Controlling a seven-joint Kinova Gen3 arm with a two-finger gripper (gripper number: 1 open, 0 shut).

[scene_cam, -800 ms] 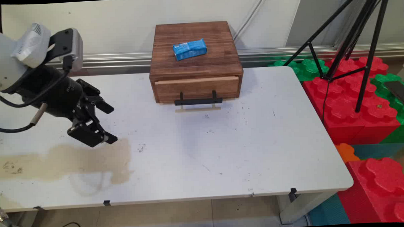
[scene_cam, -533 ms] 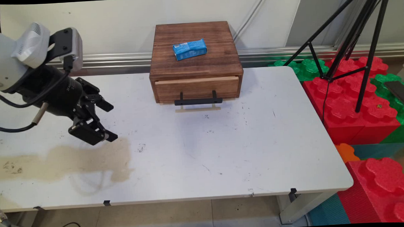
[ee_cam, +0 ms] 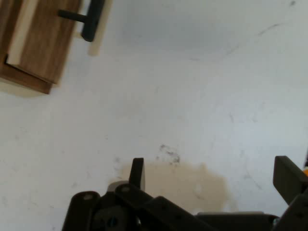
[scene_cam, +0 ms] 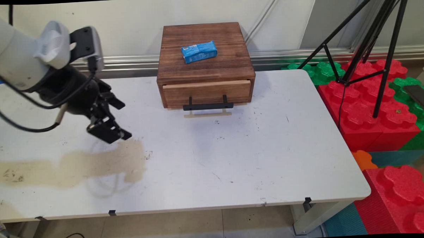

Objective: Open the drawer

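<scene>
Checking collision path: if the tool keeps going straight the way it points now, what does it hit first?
Most likely the white table, around the brownish stain. The open tool points down at bare tabletop; the wooden drawer box sits off to the side. Depth is unclear.

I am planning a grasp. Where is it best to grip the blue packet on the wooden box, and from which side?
Probably from above, across its short width near the middle. The blue packet lies flat on top of the box, slightly slanted, with bare wood all round, so its long sides are free. The gripper, open, is far to its left, over the table.
</scene>
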